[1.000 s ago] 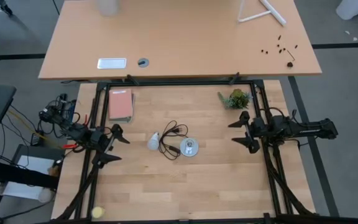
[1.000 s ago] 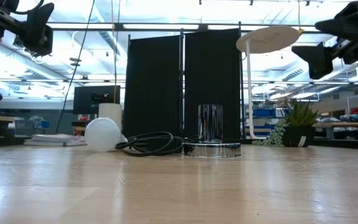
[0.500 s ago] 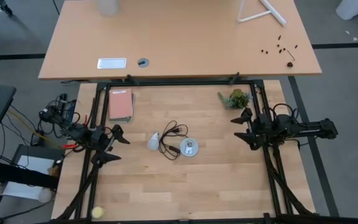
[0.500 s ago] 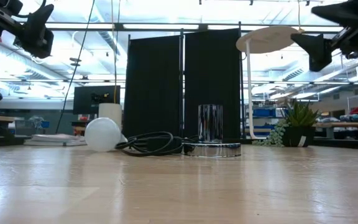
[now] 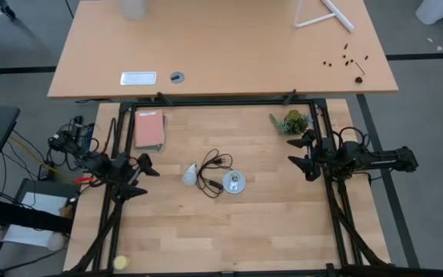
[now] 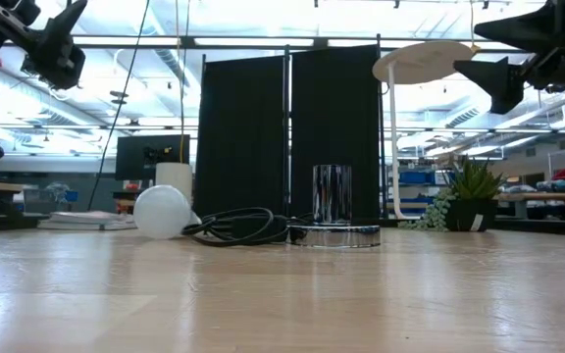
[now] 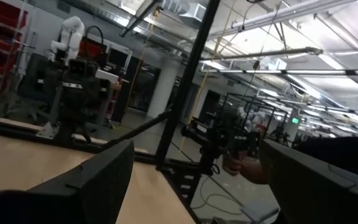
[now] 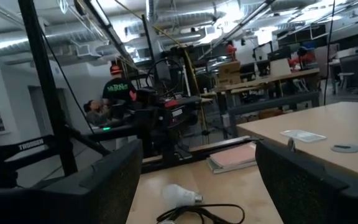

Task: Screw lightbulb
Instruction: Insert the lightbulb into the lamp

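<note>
The lightbulb (image 5: pixel 190 174) lies on its side on the bench (image 5: pixel 268 223), just left of the black cord (image 5: pixel 212 174) and socket disc (image 5: pixel 234 183). The left gripper (image 5: pixel 138 178) and right gripper (image 5: pixel 301 156) hover at opposite bench edges, fingers open, holding nothing.

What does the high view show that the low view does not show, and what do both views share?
Only the high view shows the yellow ball and the second table behind.

Only the low view shows the black screen and the room's ceiling lights.

Both show the lightbulb lying beside the socket disc, its black cord, the small plant, and the open left end effector and right end effector, both empty, at the sides.
</note>
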`<state>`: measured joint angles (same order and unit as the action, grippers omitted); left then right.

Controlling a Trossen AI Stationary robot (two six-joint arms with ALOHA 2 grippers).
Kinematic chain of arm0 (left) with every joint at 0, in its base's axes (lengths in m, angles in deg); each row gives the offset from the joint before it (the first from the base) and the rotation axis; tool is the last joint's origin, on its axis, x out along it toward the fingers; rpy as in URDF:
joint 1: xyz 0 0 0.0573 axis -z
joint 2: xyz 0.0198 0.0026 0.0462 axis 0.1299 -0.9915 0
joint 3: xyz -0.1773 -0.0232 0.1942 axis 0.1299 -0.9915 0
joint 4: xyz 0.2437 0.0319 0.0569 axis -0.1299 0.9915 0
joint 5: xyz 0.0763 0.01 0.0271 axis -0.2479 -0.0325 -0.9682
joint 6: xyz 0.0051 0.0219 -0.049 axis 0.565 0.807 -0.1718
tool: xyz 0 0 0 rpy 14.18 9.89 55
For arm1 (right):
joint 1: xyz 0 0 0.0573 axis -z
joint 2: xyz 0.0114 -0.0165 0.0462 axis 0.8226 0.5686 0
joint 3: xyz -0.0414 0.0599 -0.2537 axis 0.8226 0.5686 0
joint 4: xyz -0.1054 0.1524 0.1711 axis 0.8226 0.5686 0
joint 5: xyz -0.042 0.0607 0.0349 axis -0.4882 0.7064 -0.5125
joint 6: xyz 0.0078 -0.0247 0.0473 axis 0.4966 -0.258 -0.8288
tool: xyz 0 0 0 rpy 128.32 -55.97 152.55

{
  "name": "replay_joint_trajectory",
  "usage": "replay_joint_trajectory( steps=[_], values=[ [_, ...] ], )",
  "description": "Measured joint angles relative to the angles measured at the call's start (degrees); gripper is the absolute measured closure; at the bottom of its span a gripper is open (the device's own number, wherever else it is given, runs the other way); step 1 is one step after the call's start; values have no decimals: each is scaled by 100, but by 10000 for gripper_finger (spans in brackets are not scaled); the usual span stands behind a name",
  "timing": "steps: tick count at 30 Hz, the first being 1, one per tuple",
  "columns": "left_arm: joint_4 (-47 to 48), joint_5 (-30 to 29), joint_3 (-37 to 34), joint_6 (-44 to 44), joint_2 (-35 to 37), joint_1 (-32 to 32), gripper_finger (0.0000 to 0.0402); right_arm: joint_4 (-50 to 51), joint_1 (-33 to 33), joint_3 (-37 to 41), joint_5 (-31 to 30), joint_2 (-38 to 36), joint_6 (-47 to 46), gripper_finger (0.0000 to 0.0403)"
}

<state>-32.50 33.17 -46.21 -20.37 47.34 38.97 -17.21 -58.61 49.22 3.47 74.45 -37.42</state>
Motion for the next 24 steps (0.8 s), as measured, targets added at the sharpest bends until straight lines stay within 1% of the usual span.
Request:
replay_joint_trajectory(
  steps=[2, 5, 8, 14, 17, 19, 22, 24],
  values=[
    [-40, -74, 0, 0, 0, 0, 50, 3, 1, 0, 235, 0, -3, 83],
    [-66, -373, -1, 72, 0, 0, 50, 53, -1, 0, 596, 0, -128, 83],
    [-70, -776, 0, 270, 0, 0, 50, 228, -1, -2, 686, 0, -379, 83],
    [-137, -1557, -2, 304, 0, 0, 50, 644, 1, 0, 875, 110, -455, 83],
    [-183, -2149, -1, 390, 2, 0, 50, 643, 1, 0, 879, 320, -456, 83],
    [-157, -2603, -2, 557, 0, 0, 50, 607, -1, -1, 879, 497, -436, 83],
    [-117, -3322, -2, 567, 0, 0, 50, 601, 4, -25, 881, 801, -383, 83],
    [-120, -3628, 0, 570, -19, 0, 50, 600, 6, -131, 881, 1065, -288, 83]
  ],
)
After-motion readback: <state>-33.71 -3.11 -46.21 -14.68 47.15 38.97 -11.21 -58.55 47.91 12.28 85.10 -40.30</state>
